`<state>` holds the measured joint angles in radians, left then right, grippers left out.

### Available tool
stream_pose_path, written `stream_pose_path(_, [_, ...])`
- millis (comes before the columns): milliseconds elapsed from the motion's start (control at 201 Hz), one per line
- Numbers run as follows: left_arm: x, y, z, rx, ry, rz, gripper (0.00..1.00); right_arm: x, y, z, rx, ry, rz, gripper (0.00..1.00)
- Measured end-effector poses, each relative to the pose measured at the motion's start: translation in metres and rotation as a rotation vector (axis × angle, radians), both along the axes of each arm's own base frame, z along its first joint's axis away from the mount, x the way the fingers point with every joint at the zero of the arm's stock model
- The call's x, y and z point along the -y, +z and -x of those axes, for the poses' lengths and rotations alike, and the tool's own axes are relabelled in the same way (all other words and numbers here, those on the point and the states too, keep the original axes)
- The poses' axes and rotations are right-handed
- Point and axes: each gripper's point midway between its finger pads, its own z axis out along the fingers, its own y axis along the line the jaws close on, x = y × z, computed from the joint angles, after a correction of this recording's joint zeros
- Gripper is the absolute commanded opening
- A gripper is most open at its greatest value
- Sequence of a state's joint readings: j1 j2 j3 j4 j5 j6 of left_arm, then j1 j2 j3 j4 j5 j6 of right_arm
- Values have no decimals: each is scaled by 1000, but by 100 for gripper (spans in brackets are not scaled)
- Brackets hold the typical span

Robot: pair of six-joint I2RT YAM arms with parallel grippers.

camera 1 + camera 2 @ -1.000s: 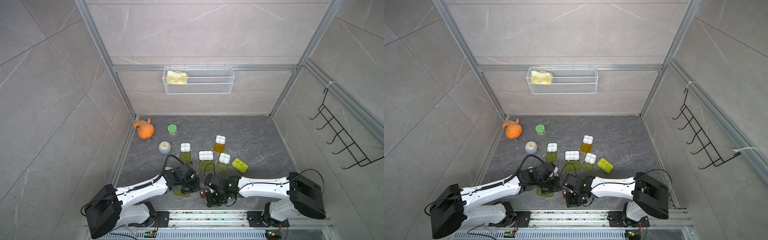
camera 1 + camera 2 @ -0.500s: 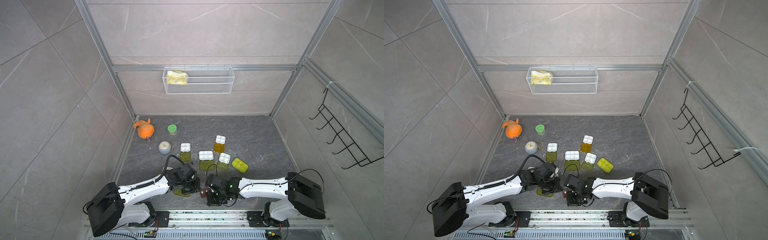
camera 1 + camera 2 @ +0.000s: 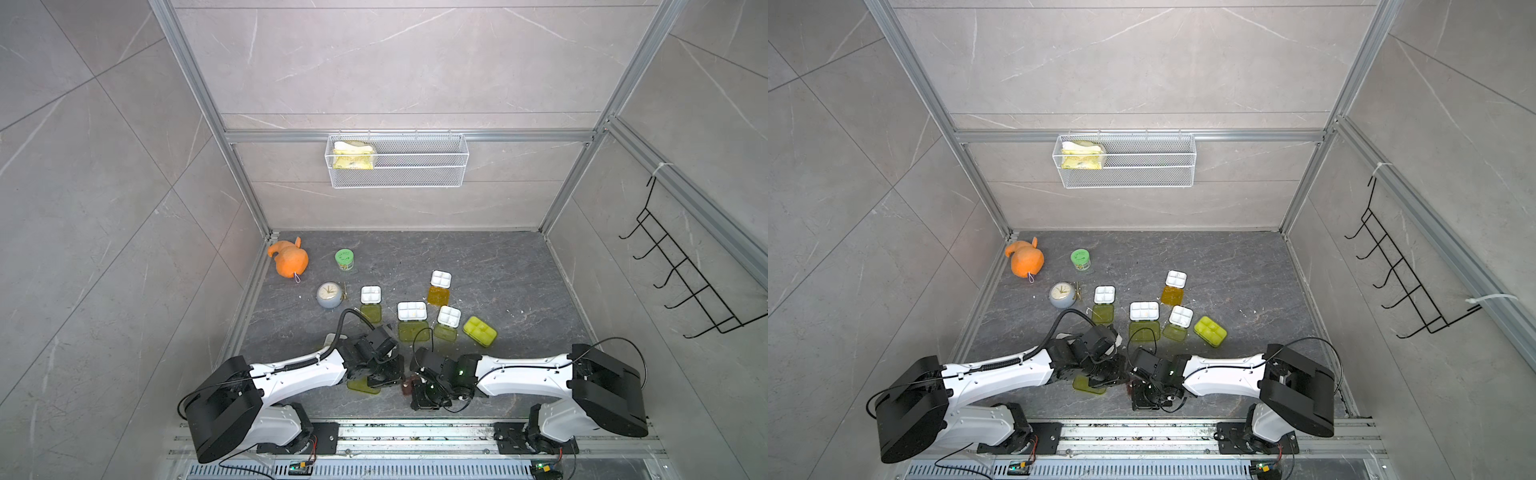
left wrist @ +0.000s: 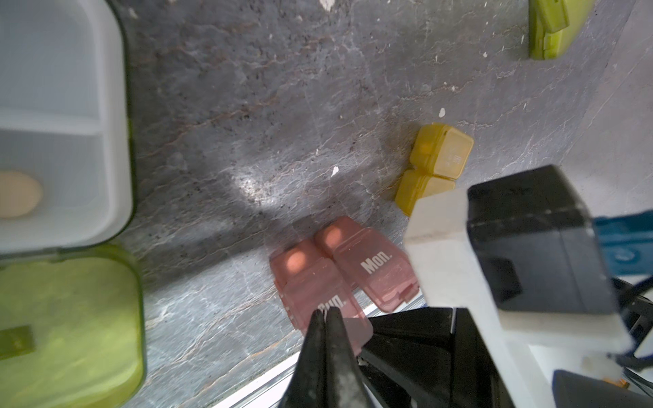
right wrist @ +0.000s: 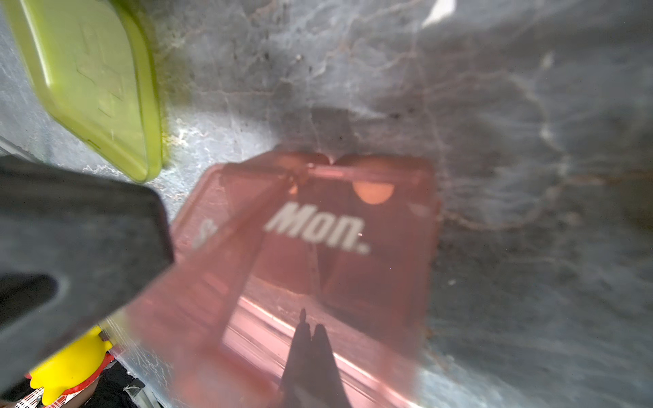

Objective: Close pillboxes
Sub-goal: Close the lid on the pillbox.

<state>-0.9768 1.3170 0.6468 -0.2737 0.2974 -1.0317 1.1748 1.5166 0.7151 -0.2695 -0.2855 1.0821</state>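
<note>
4 open pillboxes [image 3: 411, 311] past arms [image 3: 299, 370], 1 shut grn box [image 3: 480, 331], 2 mini boxes [image 4: 374, 272]

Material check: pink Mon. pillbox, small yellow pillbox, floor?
The pink pillbox is likely plastic: translucent and glossy, with round pills showing through its lids. The yellow pillbox looks plastic too: cloudier, satin, with moulded seams. The floor has a dark grey, veined, matte stone look; real stone or print, cannot tell.
</note>
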Motion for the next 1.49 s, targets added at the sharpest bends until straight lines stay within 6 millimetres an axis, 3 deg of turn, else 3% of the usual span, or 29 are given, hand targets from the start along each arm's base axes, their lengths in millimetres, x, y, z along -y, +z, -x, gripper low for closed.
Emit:
stream_pose_path(329, [11,-3,5,-16,-36,1,0,10,-9,-1,-4,-16,23,0])
stream_pose_path(1030, [12,2,16,-4,-60,14,0,6,-10,-7,2,-27,10,0])
stream_pose_path(1324, [-4,-17,23,-24,-43,-34,0,7,-10,-11,2,-39,9,0])
stream_pose_path(1493, [-1,-20,21,-26,-42,-36,0,7,-10,-11,2,-41,9,0])
